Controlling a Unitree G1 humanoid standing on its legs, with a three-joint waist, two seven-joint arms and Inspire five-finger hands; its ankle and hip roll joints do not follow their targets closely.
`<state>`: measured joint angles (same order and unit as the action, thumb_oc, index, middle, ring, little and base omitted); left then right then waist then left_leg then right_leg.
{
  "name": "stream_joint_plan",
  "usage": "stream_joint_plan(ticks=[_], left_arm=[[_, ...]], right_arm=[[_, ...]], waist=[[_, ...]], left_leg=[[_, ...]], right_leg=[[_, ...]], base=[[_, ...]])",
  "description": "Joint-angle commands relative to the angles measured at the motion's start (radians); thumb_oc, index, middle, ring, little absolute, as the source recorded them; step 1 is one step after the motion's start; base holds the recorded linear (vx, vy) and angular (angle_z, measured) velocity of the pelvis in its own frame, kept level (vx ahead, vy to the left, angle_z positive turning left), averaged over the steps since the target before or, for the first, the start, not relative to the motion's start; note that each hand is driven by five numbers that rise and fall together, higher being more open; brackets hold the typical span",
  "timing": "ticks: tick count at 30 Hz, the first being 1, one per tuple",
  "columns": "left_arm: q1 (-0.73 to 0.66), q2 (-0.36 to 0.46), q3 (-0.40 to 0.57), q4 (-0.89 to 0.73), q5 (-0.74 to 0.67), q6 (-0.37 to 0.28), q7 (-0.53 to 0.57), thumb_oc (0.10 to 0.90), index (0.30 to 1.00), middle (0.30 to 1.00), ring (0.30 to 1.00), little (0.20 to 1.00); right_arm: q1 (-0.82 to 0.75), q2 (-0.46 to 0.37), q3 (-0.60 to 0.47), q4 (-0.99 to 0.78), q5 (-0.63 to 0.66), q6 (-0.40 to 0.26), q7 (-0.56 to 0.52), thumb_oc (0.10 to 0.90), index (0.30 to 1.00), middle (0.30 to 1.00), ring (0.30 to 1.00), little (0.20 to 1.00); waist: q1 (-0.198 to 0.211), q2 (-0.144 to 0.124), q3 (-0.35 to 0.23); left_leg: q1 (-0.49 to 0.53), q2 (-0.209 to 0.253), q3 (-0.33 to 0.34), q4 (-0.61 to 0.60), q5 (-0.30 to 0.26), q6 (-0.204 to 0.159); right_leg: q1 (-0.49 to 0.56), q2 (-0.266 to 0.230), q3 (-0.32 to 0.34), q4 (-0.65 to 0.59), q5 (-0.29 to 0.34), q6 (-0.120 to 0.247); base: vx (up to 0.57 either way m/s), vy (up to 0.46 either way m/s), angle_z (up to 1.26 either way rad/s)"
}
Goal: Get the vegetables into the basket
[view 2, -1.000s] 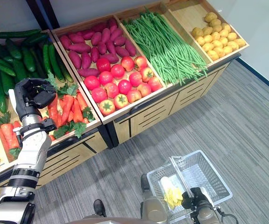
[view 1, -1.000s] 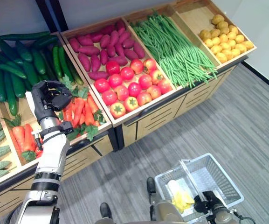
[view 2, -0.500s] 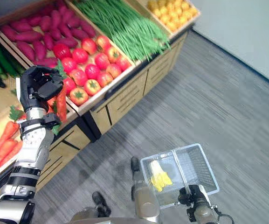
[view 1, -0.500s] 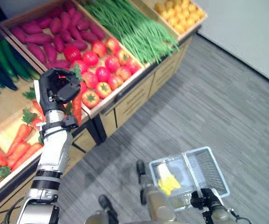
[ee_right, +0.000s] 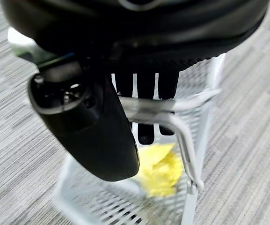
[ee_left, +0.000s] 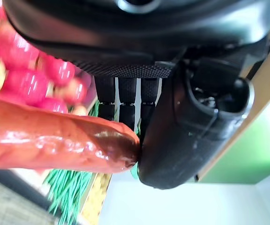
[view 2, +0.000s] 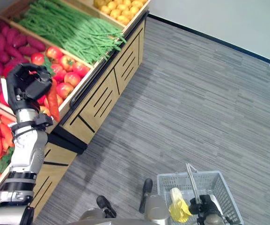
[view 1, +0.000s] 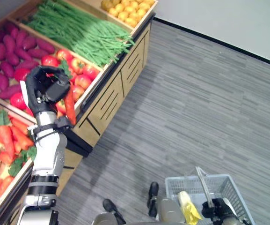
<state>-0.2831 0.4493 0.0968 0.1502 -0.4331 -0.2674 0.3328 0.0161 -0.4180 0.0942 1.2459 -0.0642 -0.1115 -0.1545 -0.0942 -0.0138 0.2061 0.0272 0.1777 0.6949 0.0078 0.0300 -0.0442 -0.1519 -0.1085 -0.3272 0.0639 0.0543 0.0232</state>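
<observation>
The left arm point(view 1: 48, 154), at the lower left of the left eye view, is a silver-grey shell of stacked segments divided by black rings. It ends in the left hand point(view 1: 45, 86), dark and glossy, with segmented fingers. The right hand point(ee_right: 139, 56), filling the upper right wrist view, has a glossy black casing, a textured palm and a bulbous thumb.

Produce bins point(view 1: 125, 35) at left — basket point(view 1: 228, 185) lower right in right hand, perhaps holding corn point(view 1: 188, 211).

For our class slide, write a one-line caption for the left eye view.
Left hand lifts a carrot from the stand while right hand holds the basket.
</observation>
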Motion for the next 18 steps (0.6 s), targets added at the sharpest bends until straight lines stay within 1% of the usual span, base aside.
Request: stream_joint_plan(ticks=[1, 2, 4, 5, 6, 8, 9, 10, 11, 12, 13, 14, 15, 16, 17, 18], left_arm=[[-0.072, 0.061, -0.011, -0.142, -0.007, -0.115, -0.025, 0.4, 0.3, 0.3, 0.3, 0.3], [-0.078, 0.048, -0.021, -0.143, -0.022, -0.116, -0.028, 0.4, 0.3, 0.3, 0.3, 0.3], [-0.092, 0.037, -0.044, -0.147, -0.028, -0.115, -0.03, 0.4, 0.3, 0.3, 0.3, 0.3], [-0.093, 0.036, -0.045, -0.146, -0.028, -0.115, -0.03, 0.4, 0.3, 0.3, 0.3, 0.3], [-0.097, 0.027, -0.05, -0.142, -0.039, -0.114, -0.033, 0.4, 0.3, 0.3, 0.3, 0.3], [-0.097, 0.017, -0.055, -0.142, -0.057, -0.118, -0.04, 0.4, 0.3, 0.3, 0.3, 0.3], [-0.101, 0.014, -0.058, -0.144, -0.058, -0.122, -0.041, 0.4, 0.3, 0.3, 0.3, 0.3], [-0.102, 0.014, -0.058, -0.143, -0.058, -0.122, -0.041, 0.4, 0.3, 0.3, 0.3, 0.3], [-0.1, 0.012, -0.055, -0.165, -0.048, -0.125, -0.044, 0.4, 0.3, 0.3, 0.3, 0.3], [-0.09, 0.011, -0.051, -0.173, -0.038, -0.126, -0.041, 0.4, 0.3, 0.3, 0.3, 0.3], [-0.077, 0.011, -0.039, -0.178, -0.027, -0.128, -0.031, 0.4, 0.3, 0.3, 0.3, 0.3], [-0.067, 0.01, -0.03, -0.173, -0.015, -0.134, -0.018, 0.4, 0.3, 0.3, 0.3, 0.3], [-0.071, 0.016, -0.036, -0.168, -0.009, -0.138, -0.01, 0.4, 0.3, 0.3, 0.3, 0.3], [-0.077, 0.024, -0.044, -0.172, -0.013, -0.143, -0.009, 0.4, 0.3, 0.3, 0.3, 0.3], [-0.082, 0.023, -0.053, -0.174, -0.019, -0.144, -0.018, 0.4, 0.3, 0.3, 0.3, 0.3], [-0.082, 0.023, -0.053, -0.174, -0.019, -0.144, -0.018, 0.4, 0.3, 0.3, 0.3, 0.3]], right_arm=[[-0.008, -0.056, -0.009, 0.002, 0.006, -0.039, -0.04, 0.4, 0.3, 0.3, 0.3, 0.3], [0.0, -0.068, -0.014, -0.011, 0.009, -0.041, -0.041, 0.4, 0.3, 0.3, 0.3, 0.3], [0.002, -0.079, -0.019, -0.011, 0.014, -0.04, -0.046, 0.4, 0.3, 0.3, 0.3, 0.3], [0.002, -0.08, -0.021, -0.011, 0.014, -0.04, -0.046, 0.4, 0.3, 0.3, 0.3, 0.3], [0.003, -0.084, -0.025, -0.009, 0.019, -0.04, -0.048, 0.4, 0.3, 0.3, 0.3, 0.3], [-0.003, -0.09, -0.027, -0.006, 0.025, -0.042, -0.053, 0.4, 0.3, 0.3, 0.3, 0.3], [-0.007, -0.096, -0.027, -0.008, 0.028, -0.046, -0.055, 0.4, 0.3, 0.3, 0.3, 0.3], [-0.007, -0.096, -0.027, -0.007, 0.028, -0.046, -0.055, 0.4, 0.3, 0.3, 0.3, 0.3], [-0.027, -0.108, -0.018, -0.008, 0.031, -0.051, -0.056, 0.4, 0.3, 0.3, 0.3, 0.3], [-0.036, -0.113, -0.011, -0.005, 0.033, -0.054, -0.055, 0.4, 0.3, 0.3, 0.3, 0.3], [-0.044, -0.115, -0.007, -0.003, 0.037, -0.058, -0.056, 0.4, 0.3, 0.3, 0.3, 0.3], [-0.058, -0.119, 0.008, 0.005, 0.037, -0.06, -0.057, 0.4, 0.3, 0.3, 0.3, 0.3], [-0.065, -0.124, 0.011, 0.009, 0.037, -0.062, -0.059, 0.4, 0.3, 0.3, 0.3, 0.3], [-0.063, -0.121, 0.016, 0.006, 0.037, -0.063, -0.053, 0.4, 0.3, 0.3, 0.3, 0.3], [-0.058, -0.121, 0.009, 0.009, 0.04, -0.064, -0.052, 0.4, 0.3, 0.3, 0.3, 0.3], [-0.058, -0.121, 0.009, 0.009, 0.04, -0.064, -0.052, 0.4, 0.3, 0.3, 0.3, 0.3]], waist=[[-0.005, -0.026, -0.066], [-0.014, -0.016, -0.062], [-0.021, -0.004, -0.056], [-0.02, -0.003, -0.055], [-0.022, 0.001, -0.052], [-0.021, 0.002, -0.046], [-0.014, -0.001, -0.036], [-0.015, 0.0, -0.036], [0.011, -0.008, -0.016], [0.024, -0.01, -0.019], [0.04, -0.013, -0.02], [0.061, -0.013, -0.017], [0.063, -0.012, -0.019], [0.05, -0.007, -0.024], [0.045, -0.005, -0.025], [0.045, -0.005, -0.025]], left_leg=[[-0.079, 0.01, -0.023, 0.015, 0.038, -0.064], [-0.086, 0.022, -0.027, 0.013, 0.059, -0.077], [-0.095, 0.036, -0.034, 0.016, 0.075, -0.089], [-0.096, 0.037, -0.035, 0.017, 0.076, -0.091], [-0.102, 0.045, -0.042, 0.023, 0.086, -0.1], [-0.118, 0.06, -0.07, 0.059, 0.093, -0.117], [-0.139, 0.067, -0.116, 0.105, 0.101, -0.131], [-0.141, 0.069, -0.117, 0.109, 0.099, -0.131], [-0.187, 0.036, -0.28, 0.15, 0.101, -0.115], [-0.205, -0.005, -0.402, 0.126, 0.077, -0.098], [-0.216, -0.03, -0.511, 0.099, 0.05, -0.083], [-0.233, -0.043, -0.651, 0.063, 0.048, -0.076], [-0.243, -0.049, -0.684, 0.051, 0.057, -0.076], [-0.236, -0.054, -0.655, 0.049, 0.053, -0.066], [-0.232, -0.058, -0.638, 0.053, 0.045, -0.06], [-0.232, -0.058, -0.638, 0.053, 0.045, -0.06]], right_leg=[[0.057, -0.063, 0.033, 0.034, -0.079, 0.11], [0.052, -0.053, 0.036, 0.037, -0.086, 0.102], [0.051, -0.041, 0.041, 0.043, -0.097, 0.089], [0.051, -0.039, 0.04, 0.043, -0.098, 0.088], [0.055, -0.033, 0.042, 0.038, -0.1, 0.082], [0.067, -0.021, 0.053, 0.021, -0.102, 0.072], [0.071, -0.015, 0.064, 0.018, -0.102, 0.066], [0.071, -0.014, 0.062, 0.017, -0.102, 0.065], [0.057, -0.008, 0.092, 0.011, -0.083, 0.051], [0.047, -0.007, 0.117, 0.008, -0.075, 0.054], [0.039, -0.005, 0.156, 0.012, -0.072, 0.057], [0.026, 0.003, 0.216, 0.021, -0.066, 0.062], [0.018, 0.005, 0.232, 0.025, -0.062, 0.066], [0.007, -0.002, 0.239, 0.039, -0.064, 0.071], [0.004, -0.01, 0.244, 0.048, -0.068, 0.073], [0.003, -0.01, 0.244, 0.048, -0.068, 0.073]], base=[[-0.02, -0.239, -0.13], [-0.02, -0.193, -0.1], [-0.02, -0.153, -0.03], [-0.01, -0.117, 0.04], [0.0, -0.124, 0.03], [0.0, -0.18, 0.06], [-0.01, -0.121, 0.09], [-0.11, -0.103, 0.05], [-0.1, -0.034, -0.11], [-0.08, -0.025, -0.33], [0.06, 0.065, -0.61], [0.08, 0.084, -0.82], [0.09, 0.187, -1.29], [0.05, 0.213, -1.31], [0.04, 0.181, -1.04], [0.04, 0.237, -0.38]])
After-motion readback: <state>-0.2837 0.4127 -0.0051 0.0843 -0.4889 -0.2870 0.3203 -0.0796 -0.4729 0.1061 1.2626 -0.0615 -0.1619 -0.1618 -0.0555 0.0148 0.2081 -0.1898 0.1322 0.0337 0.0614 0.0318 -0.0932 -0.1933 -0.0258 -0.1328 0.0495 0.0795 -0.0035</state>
